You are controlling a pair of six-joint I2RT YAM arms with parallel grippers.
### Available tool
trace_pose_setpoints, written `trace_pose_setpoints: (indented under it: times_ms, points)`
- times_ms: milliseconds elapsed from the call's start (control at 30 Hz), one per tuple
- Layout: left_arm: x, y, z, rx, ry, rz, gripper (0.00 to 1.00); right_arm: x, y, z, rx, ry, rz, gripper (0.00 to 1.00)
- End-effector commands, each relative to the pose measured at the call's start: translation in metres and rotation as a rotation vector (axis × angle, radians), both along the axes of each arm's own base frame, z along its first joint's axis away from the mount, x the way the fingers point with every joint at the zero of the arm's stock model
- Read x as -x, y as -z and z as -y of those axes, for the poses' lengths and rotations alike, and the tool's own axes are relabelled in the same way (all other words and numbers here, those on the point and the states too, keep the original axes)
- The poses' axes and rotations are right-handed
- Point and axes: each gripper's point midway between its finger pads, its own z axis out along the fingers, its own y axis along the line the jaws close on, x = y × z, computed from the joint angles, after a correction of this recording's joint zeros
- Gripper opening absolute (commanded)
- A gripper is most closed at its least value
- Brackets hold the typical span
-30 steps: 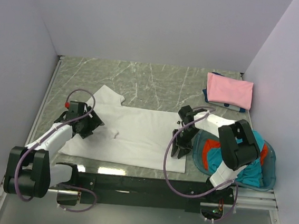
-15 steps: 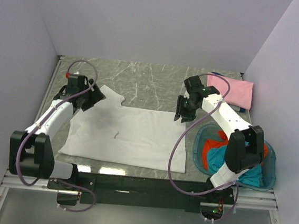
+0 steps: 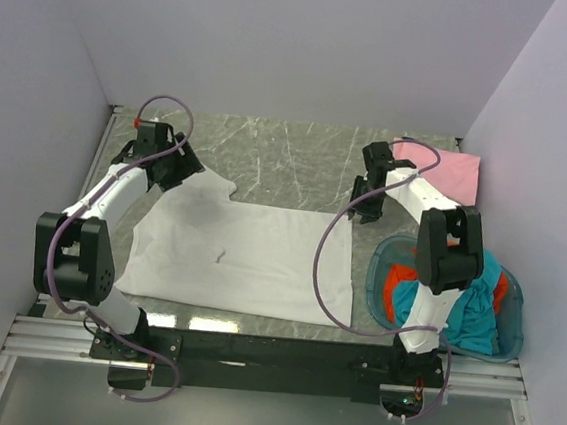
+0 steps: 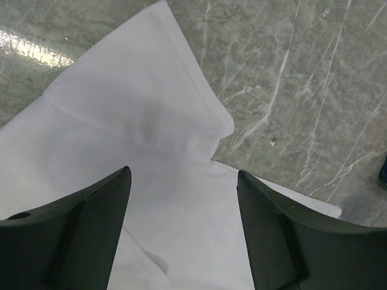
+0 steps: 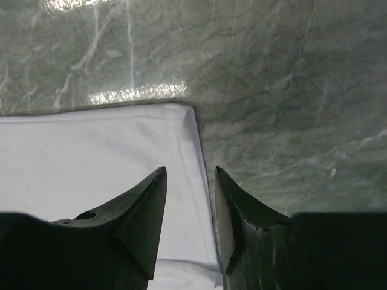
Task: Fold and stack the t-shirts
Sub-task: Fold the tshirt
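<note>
A white t-shirt (image 3: 249, 254) lies spread flat on the marble table. Over its far left sleeve hovers my left gripper (image 3: 174, 169), open; in the left wrist view the jaws (image 4: 182, 173) stand wide apart above the sleeve and the white cloth (image 4: 121, 109). My right gripper (image 3: 365, 202) sits at the shirt's far right corner, open, its fingers (image 5: 190, 169) straddling the hem of the white cloth (image 5: 91, 151) without clamping it. A folded pink t-shirt (image 3: 443, 172) lies at the far right. A teal t-shirt (image 3: 470, 311) and an orange-red one (image 3: 394, 288) are bunched in the basket.
The round translucent blue basket (image 3: 512, 340) stands at the near right, beside the right arm's base. Pale walls close the table on three sides. A metal rail (image 3: 97, 169) runs along the left edge. Bare marble (image 3: 289, 158) shows behind the white shirt.
Both arms have swung away from the near half of the white shirt to its far edge, the left to the sleeve, the right to the far right corner. The shirt stays flat.
</note>
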Motion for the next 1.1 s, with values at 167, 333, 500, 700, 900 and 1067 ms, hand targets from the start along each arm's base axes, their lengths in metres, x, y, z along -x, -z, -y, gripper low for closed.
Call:
trace_pose_setpoints:
  times_ms: [167,333,500,700,900,1067]
  points:
    - [-0.014,-0.003,0.0,-0.022,0.028,0.015,0.76,-0.039,0.003,-0.002,-0.053,-0.002,0.107,0.44]
    - [-0.015,0.001,0.001,-0.02,0.029,0.005,0.76,-0.05,0.014,-0.003,-0.053,-0.011,0.103,0.43]
    - [-0.018,0.003,0.001,-0.013,0.025,0.006,0.76,-0.051,0.029,-0.005,-0.054,-0.025,0.061,0.39]
    - [-0.024,0.005,0.001,-0.014,0.024,0.0,0.76,-0.047,0.035,-0.006,-0.059,-0.025,0.036,0.35]
    - [-0.03,0.007,0.002,-0.012,0.026,-0.004,0.76,-0.037,0.037,-0.003,-0.048,-0.02,0.006,0.3]
    - [-0.036,0.007,0.002,-0.013,0.029,0.001,0.76,-0.03,0.036,-0.003,-0.048,-0.019,-0.018,0.29]
